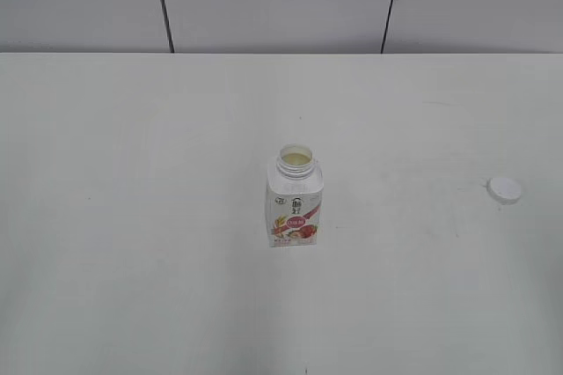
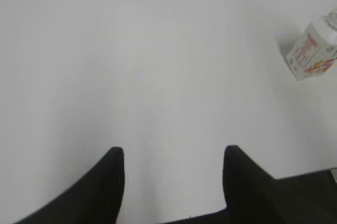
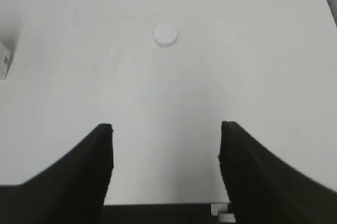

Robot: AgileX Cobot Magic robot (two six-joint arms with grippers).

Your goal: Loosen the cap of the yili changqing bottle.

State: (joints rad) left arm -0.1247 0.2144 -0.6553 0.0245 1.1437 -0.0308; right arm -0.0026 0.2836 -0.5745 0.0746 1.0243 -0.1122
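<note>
The bench [image 1: 132,216] carries only two obstacles. The yili changqing bottle [image 1: 294,199] stands upright near the centre, its neck uncapped and unobstructed from above; bare surface surrounds it on every side. The cap [image 1: 505,189] lies flat, well apart to the right of the bottle, near the bench's right edge. A wide unobstructed lane separates the two.

The left pincer [image 2: 174,182] hangs with its jaws spread over bare bench; the bottle sits far off to its upper right. The right pincer [image 3: 166,161], jaws likewise spread, faces the cap across unobstructed surface.

Exterior slanting down, wrists low, perhaps forward-facing
</note>
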